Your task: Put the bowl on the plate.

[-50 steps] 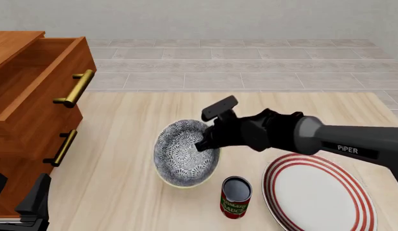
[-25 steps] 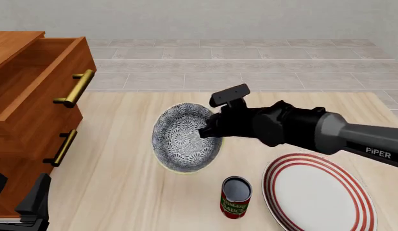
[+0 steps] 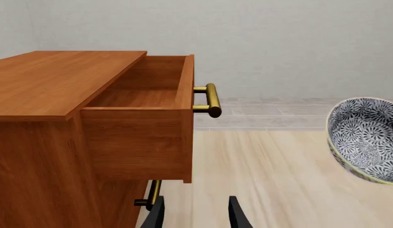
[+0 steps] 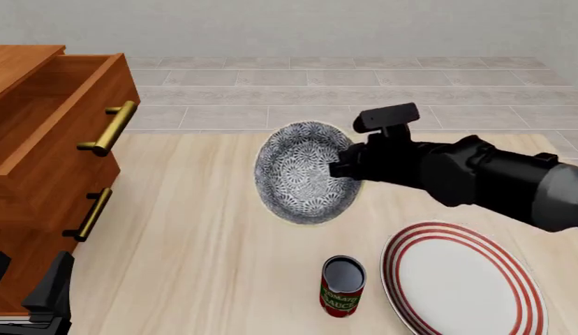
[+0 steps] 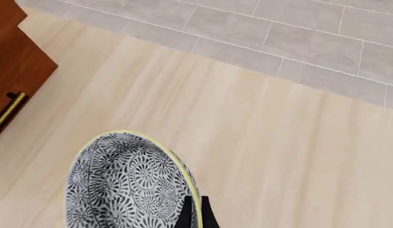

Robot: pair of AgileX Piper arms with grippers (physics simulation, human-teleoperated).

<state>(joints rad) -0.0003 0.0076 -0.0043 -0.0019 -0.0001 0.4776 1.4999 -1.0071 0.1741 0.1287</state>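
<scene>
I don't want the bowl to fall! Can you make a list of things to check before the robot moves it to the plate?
1. Right gripper pinching the bowl by its rim: ok, fingers closed on the rim in the right wrist view.
2. Bowl off the table: ok, it hangs tilted in the air.
3. Plate free to receive it: ok, nothing lies on it.
4. Can out of the way: cannot tell, it stands close beside the plate.
5. Left gripper clear: ok, open, near the drawer cabinet.
6. Grip strong enough: cannot tell.
</scene>
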